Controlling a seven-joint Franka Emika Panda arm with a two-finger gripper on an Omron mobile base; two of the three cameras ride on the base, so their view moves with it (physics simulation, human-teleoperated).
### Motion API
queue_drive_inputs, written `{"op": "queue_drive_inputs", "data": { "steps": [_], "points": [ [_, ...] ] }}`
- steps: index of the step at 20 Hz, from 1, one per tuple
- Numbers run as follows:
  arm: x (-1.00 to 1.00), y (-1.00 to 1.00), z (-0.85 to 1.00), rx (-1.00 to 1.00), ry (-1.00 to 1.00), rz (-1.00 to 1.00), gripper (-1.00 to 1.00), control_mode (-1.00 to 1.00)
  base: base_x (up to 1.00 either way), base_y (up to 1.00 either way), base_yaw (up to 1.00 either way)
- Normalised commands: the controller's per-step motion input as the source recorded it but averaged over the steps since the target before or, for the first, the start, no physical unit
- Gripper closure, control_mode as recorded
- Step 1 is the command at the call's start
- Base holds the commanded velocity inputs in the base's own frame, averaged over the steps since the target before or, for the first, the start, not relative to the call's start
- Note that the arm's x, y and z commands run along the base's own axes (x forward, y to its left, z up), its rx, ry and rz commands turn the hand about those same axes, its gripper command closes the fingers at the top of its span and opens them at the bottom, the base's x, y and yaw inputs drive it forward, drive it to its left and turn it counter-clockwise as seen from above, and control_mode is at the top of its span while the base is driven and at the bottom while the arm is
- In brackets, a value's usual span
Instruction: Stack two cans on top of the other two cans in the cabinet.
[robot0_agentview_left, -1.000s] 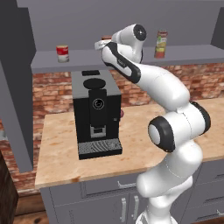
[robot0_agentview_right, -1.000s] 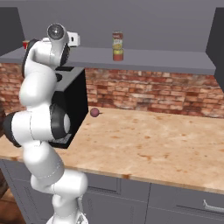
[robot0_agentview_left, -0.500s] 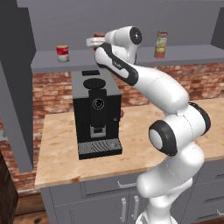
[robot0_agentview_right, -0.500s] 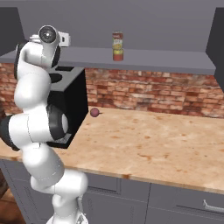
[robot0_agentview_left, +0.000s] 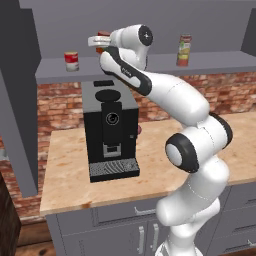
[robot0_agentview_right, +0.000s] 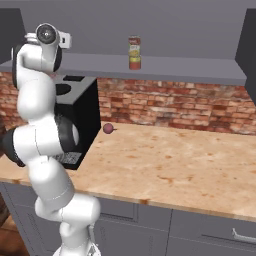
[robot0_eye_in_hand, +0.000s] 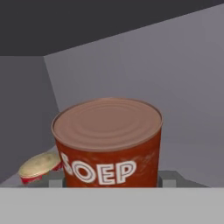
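A: End effector (robot0_agentview_left: 101, 44) status?
B: Clamped on the orange can (robot0_eye_in_hand: 108, 142), held upright above the shelf (robot0_agentview_left: 150, 64) so it lands flat.
A: Target?
B: Red-white can (robot0_agentview_left: 71, 61) on the shelf, at 9 o'clock of the held one. The other pair (robot0_agentview_left: 184, 50) is already stacked toward 3 o'clock.
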Motion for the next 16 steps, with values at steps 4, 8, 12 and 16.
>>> {"op": "queue_drive_inputs", "data": {
  "steps": [4,8,12,16],
  "points": [
    [0.01,0.49,0.12,0.00,0.00,0.00,1.00,-1.00,0.00,0.00,0.00],
    [0.02,0.40,0.09,0.00,0.00,0.00,1.00,-1.00,0.00,0.00,0.00],
    [0.10,0.45,0.07,0.00,0.00,0.00,1.00,-1.00,0.00,0.00,0.00],
    [0.07,0.43,0.03,0.00,0.00,0.00,1.00,-1.00,0.00,0.00,0.00]
  ]
}}
